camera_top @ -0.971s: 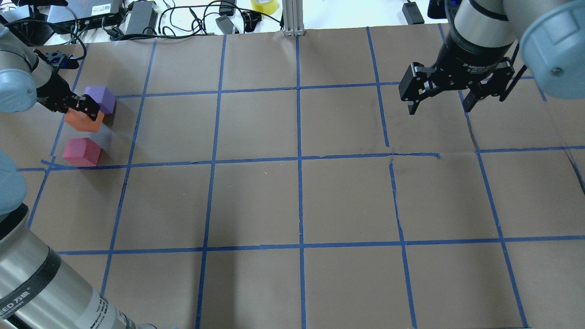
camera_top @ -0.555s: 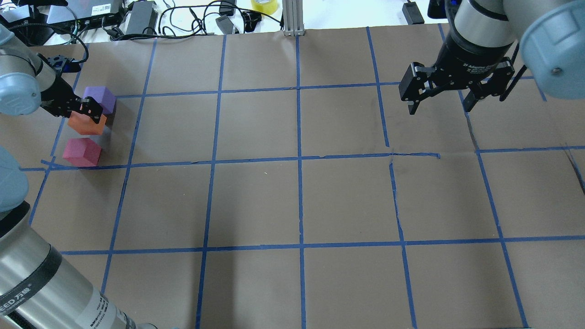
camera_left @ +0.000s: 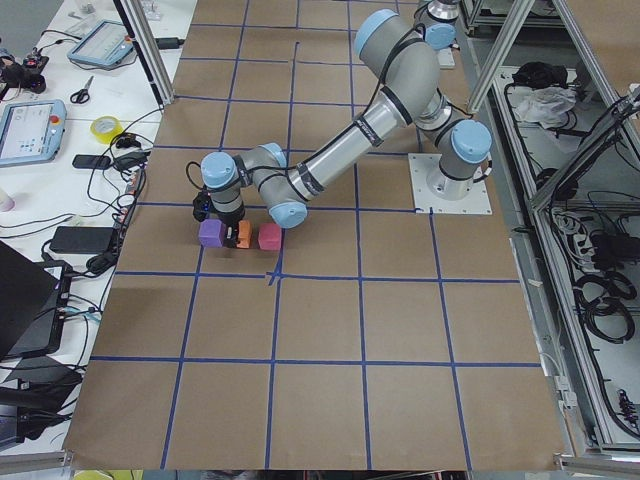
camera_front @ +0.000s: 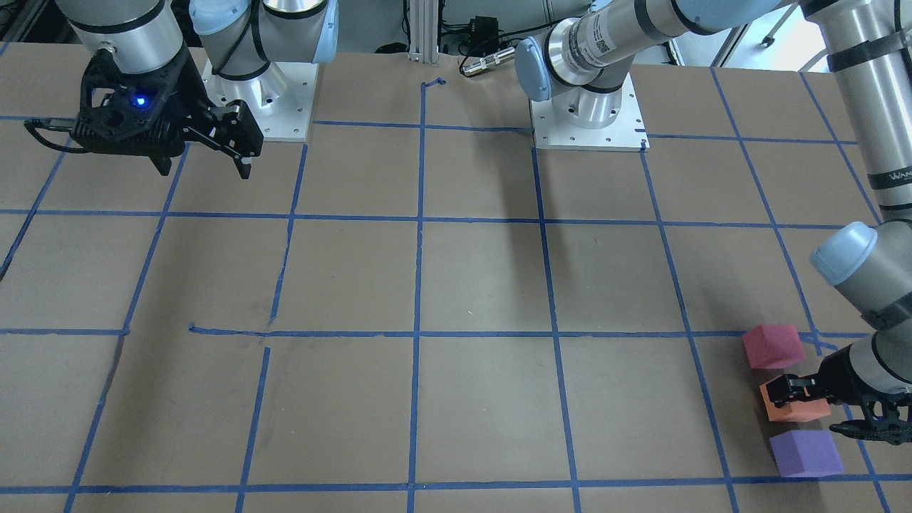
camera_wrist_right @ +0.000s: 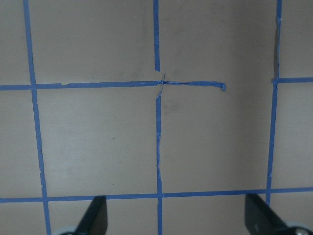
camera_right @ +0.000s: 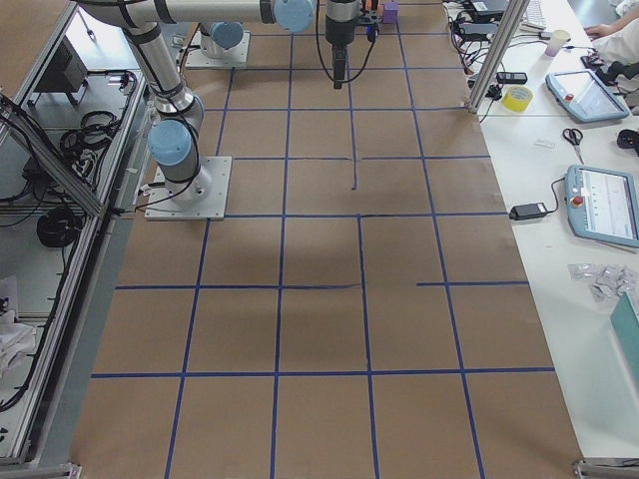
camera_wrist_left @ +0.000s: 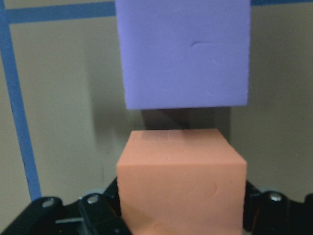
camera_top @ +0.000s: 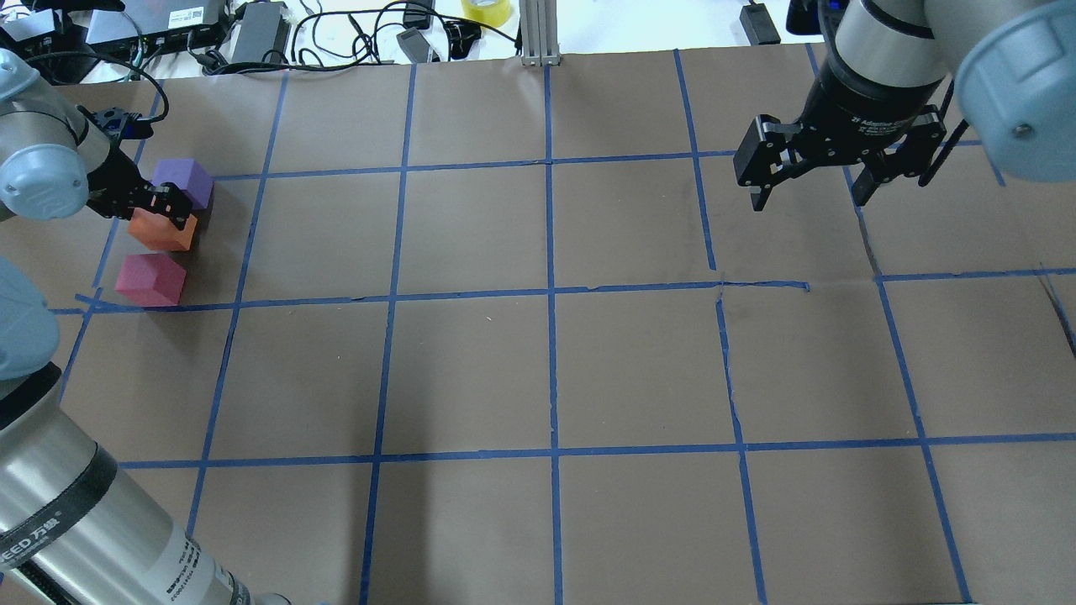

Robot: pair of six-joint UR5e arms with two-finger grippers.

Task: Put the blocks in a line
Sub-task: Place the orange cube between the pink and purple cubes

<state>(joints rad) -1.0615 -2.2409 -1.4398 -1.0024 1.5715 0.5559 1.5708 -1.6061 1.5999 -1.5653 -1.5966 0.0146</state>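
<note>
Orange block (camera_top: pixel 164 233) sits a little further right and looks smaller in the overhead view than a second ago; the left wrist joint has shifted too.

Overhead: left gripper (camera_top: pixel 155 214) is clamped on the orange block, which lies between the purple block (camera_top: pixel 183 181) and the pink block (camera_top: pixel 151 280), all in one taped square at the left edge. Right gripper (camera_top: pixel 811 202) hangs far right, fingers apart, holding nothing.

Front-facing: the three blocks form a column at lower right. Pink (camera_front: pixel 773 346) is nearest the robot, then orange (camera_front: pixel 798 411), then purple (camera_front: pixel 806 452), with narrow gaps between. The right gripper (camera_front: pixel 205 169) is well apart from them, jaws wide.

Exterior left: purple (camera_left: pixel 211 233), orange (camera_left: pixel 244 235) and pink (camera_left: pixel 269 236) stand in a close row under the near arm's wrist.

Exterior right: the blocks are too small to judge.

Left wrist: the orange block (camera_wrist_left: pixel 181 181) is gripped between the fingers (camera_wrist_left: pixel 98 210); purple (camera_wrist_left: pixel 183 54) lies just beyond, a shadowed gap between. Whether orange touches the paper cannot be told.

Right wrist: fingertips (camera_wrist_right: pixel 95 215) stand wide apart over brown paper (camera_wrist_right: pixel 98 137) and blue tape (camera_wrist_right: pixel 158 142).
</note>
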